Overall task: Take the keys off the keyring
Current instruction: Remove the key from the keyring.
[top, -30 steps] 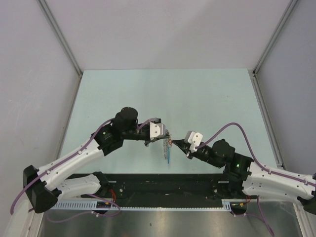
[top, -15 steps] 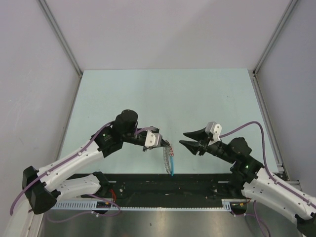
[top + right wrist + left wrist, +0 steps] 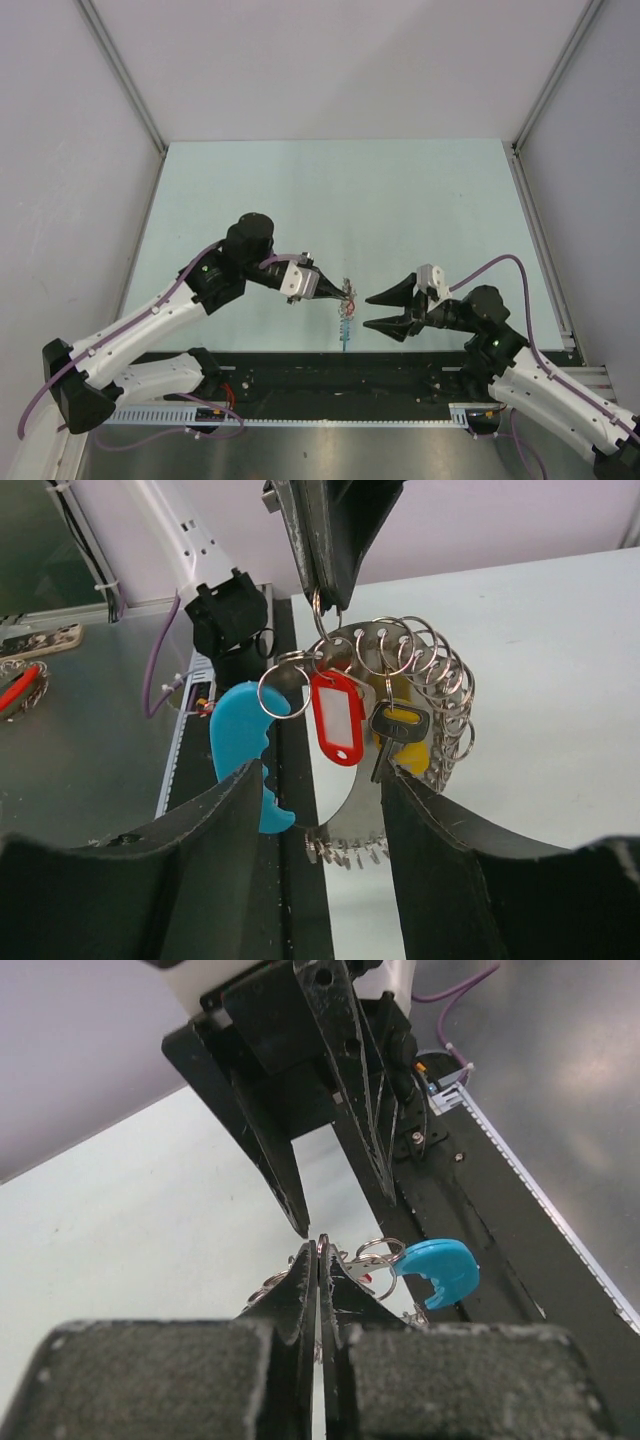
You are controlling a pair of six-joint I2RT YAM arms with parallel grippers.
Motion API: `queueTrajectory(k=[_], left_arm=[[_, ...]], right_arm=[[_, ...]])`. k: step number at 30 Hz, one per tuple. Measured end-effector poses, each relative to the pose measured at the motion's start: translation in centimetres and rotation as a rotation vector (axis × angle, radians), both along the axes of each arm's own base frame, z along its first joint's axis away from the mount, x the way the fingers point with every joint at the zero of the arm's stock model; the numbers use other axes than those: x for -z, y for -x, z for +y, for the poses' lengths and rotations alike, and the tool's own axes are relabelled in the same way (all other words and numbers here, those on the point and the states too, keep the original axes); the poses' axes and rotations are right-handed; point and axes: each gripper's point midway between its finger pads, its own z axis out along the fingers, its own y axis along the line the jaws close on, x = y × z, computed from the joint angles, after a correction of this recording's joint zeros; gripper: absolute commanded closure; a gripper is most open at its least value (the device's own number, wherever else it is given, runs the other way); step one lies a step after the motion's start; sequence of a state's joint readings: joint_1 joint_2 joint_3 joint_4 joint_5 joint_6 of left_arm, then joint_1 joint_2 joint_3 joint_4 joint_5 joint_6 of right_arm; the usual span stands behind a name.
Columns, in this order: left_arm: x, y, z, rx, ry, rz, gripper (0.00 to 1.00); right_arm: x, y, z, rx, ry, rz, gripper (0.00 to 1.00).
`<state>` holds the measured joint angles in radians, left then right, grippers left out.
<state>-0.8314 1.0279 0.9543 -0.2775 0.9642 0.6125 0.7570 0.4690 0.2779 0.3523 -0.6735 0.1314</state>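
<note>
left claw (image 3: pixel 343 291) pinched shut on the keyring (image 3: pixel 425 670), bunch hanging in the air near the tabletop (image 3: pixel 400 200) edge, key (image 3: pixel 398 723) and red tag (image 3: pixel 338 718) dangling at 6 o'clock, right claw (image 3: pixel 367 311) spread apart at its 3 o'clock, not touching

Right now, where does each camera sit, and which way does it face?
Top external: above and behind the robot, looking down on the table; both arms show.
Left wrist: on the left arm, looking along its shut left gripper at the right gripper.
Right wrist: on the right arm, looking between its open fingers at the keyring hanging from the left gripper.
Shared: both wrist views show the blue fob.
</note>
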Motion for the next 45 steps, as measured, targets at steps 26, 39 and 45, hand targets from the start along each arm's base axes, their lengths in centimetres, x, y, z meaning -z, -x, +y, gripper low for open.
queueTrajectory(k=[26,39,45], left_arm=[[-0.5,1.0,0.0,0.056,0.02,0.012,1.0],[-0.5,1.0,0.0,0.055,0.018,0.018,1.0],[-0.5,1.0,0.0,0.055,0.017,0.019,0.99]], right_arm=[[-0.5,1.7,2.0,-0.091,-0.031,-0.063,0.43],[0.8,1.5,2.5,-0.082,0.011,-0.04,0.44],[0.1,1.2,1.8,-0.036,-0.007,-0.059,0.44]])
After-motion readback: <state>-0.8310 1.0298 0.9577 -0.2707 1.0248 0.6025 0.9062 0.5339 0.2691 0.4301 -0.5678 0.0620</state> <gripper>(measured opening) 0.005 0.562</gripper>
